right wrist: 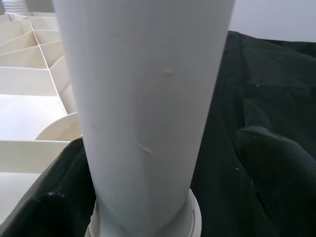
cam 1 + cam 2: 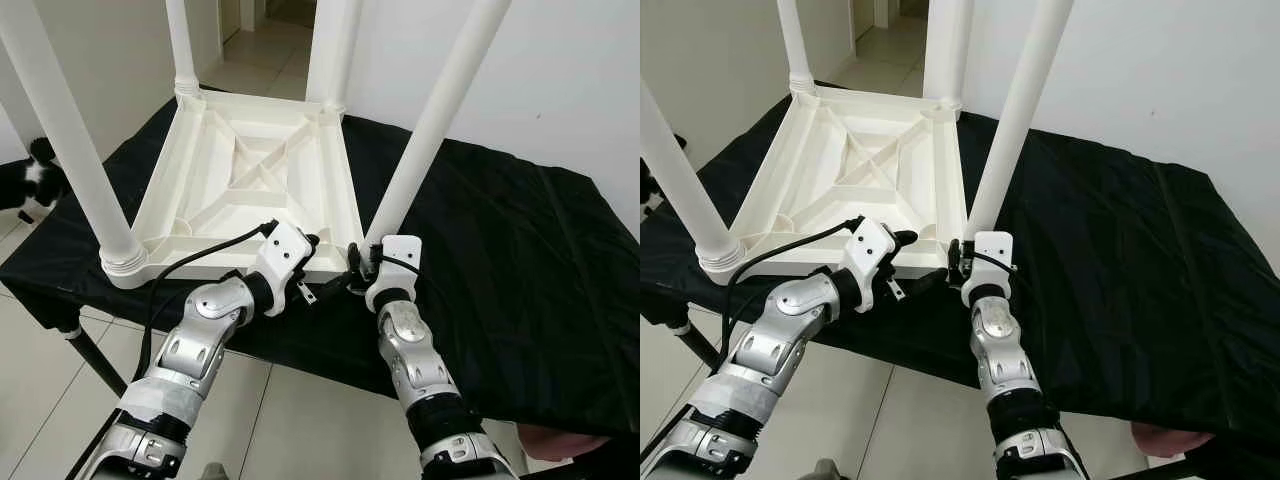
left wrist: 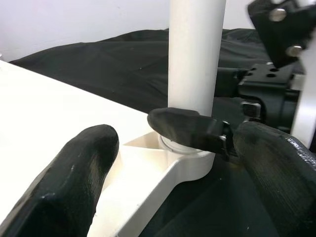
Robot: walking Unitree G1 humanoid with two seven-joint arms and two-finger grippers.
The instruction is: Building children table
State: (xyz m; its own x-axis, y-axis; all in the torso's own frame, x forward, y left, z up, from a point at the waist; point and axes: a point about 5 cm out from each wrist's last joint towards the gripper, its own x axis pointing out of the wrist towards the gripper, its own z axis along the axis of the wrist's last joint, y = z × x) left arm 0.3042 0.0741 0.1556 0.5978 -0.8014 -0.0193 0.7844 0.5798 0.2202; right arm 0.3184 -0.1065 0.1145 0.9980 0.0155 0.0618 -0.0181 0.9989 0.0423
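A white plastic children's table [image 2: 250,170] lies upside down on a black-covered table [image 2: 520,260], with all its legs pointing up. My right gripper [image 2: 362,262] is at the base of the near right leg [image 2: 430,120], open, one finger on each side of it [image 1: 158,187]. One finger [image 1: 54,202] touches the leg and the other finger [image 1: 274,165] stands off it. My left gripper [image 2: 325,270] is open just left of that corner, its fingers [image 3: 79,173] straddling the tabletop's near edge and facing the leg socket [image 3: 190,153].
Other legs rise at the near left [image 2: 65,130], far left [image 2: 182,45] and far right [image 2: 335,50]. A black and white animal [image 2: 35,175] stands at the left edge. The tiled floor [image 2: 300,420] lies below the near table edge, and a white wall is behind.
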